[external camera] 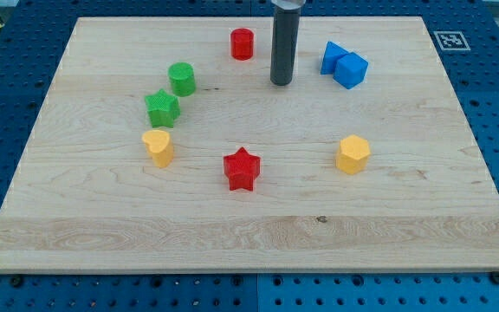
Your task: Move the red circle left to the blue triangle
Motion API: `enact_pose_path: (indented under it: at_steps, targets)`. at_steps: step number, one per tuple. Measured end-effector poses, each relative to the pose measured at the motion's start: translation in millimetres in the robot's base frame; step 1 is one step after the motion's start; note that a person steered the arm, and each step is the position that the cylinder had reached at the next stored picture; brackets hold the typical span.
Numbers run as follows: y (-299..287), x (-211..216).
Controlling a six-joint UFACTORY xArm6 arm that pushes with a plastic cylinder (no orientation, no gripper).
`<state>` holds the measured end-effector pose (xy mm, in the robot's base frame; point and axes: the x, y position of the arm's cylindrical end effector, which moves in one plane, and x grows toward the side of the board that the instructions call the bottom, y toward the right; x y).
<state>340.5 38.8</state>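
Observation:
The red circle (243,43) stands near the view's top, left of centre. The blue triangle (332,56) is at the upper right, touching a blue cube (351,70) on its right. My tip (281,82) rests on the board between them, to the right of and a little below the red circle and left of the blue triangle, touching neither.
A green circle (182,78) and a green star (162,107) sit at the left, with a yellow heart (158,146) below them. A red star (242,169) is at centre bottom. A yellow hexagon (353,153) is at the right. The wooden board (249,234) lies on a blue perforated table.

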Motion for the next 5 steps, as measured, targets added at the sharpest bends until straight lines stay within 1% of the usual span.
enact_pose_path:
  at_steps: [2, 3, 5]
  targets:
    - [-21, -9]
    - [-43, -8]
    - [-89, -30]
